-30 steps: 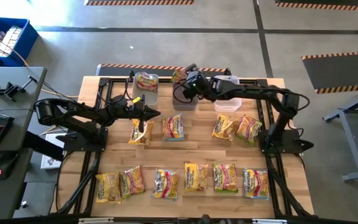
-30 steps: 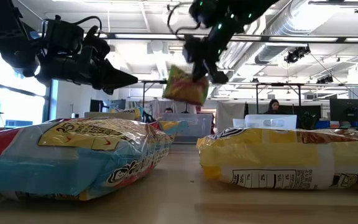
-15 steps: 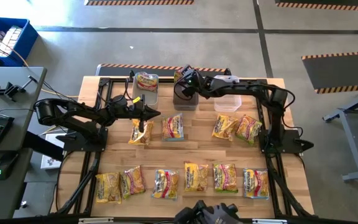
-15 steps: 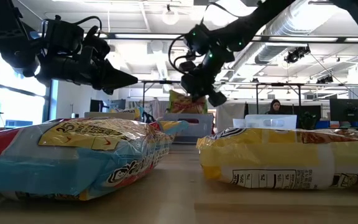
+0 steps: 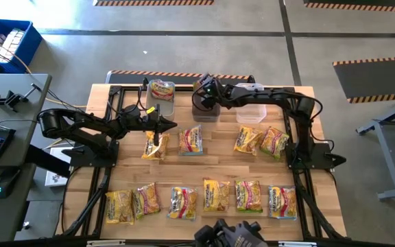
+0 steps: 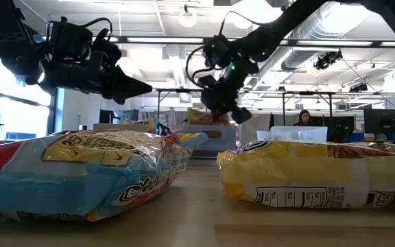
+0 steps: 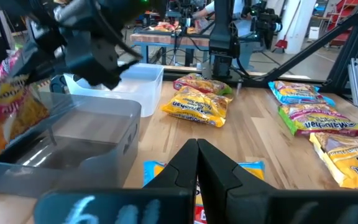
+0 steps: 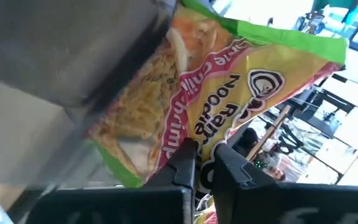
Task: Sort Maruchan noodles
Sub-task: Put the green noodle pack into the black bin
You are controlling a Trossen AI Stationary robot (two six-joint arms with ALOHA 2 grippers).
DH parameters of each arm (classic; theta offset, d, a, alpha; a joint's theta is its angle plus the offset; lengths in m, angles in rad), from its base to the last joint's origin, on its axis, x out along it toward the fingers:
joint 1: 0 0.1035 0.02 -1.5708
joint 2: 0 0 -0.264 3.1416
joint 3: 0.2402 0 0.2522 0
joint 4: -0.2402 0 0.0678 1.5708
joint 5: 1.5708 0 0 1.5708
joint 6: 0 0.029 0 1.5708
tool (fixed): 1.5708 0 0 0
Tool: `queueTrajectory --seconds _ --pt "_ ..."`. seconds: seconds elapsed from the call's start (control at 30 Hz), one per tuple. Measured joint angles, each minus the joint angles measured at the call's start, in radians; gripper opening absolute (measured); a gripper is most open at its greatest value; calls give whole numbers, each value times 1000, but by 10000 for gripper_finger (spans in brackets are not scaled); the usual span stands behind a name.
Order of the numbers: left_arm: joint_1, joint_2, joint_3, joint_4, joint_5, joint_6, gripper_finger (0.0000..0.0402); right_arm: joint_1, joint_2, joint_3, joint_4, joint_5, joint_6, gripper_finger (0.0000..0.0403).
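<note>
My right gripper (image 5: pixel 200 95) hangs over the dark middle tub (image 5: pixel 204 113) at the table's far side, shut on a yellow Maruchan noodle packet with a green edge (image 8: pixel 229 87). The packet shows just above the tub's rim in the low view (image 6: pixel 206 118). My left gripper (image 5: pixel 172 125) hovers shut and empty above two packets (image 5: pixel 155 145), (image 5: pixel 190 140) lying flat on the table. Another packet (image 5: pixel 160 88) lies in the clear left tub (image 5: pixel 160 101). Several more packets lie flat in a row near the front edge (image 5: pixel 216 195). My right gripper pinches the packet by one edge (image 8: pixel 194 134) between its two fingers. The fingers come slanting down from the table's right side. The packet sticks out beyond the fingertips, tilted, its lower part down inside the tub beside the grey wall (image 7: pixel 73 134). Whether it rests on the tub's floor I cannot tell.
A clear empty tub (image 5: pixel 250 112) stands right of the dark one. Two packets (image 5: pixel 247 140), (image 5: pixel 273 143) lie in front of it. Black frame rails run along the table's left and right sides. A person sits in the room far behind (image 6: pixel 302 116).
My right gripper has come down and a little toward the table's left with the packet, rolling its wrist. The packet, held high above the tub a second ago, now sits low at the tub's rim.
</note>
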Motion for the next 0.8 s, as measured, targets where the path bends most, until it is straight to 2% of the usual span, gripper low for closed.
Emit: queueTrajectory --seconds 0.5,0.63,0.8 --pt "0 0 0 0 -24 -6 0 0 25 8 41 30 34 159" --pt "0 0 0 0 -24 -7 0 0 26 38 -3 23 75 171" --pt "0 0 0 0 -24 -7 0 -5 26 131 -187 -43 222 172"
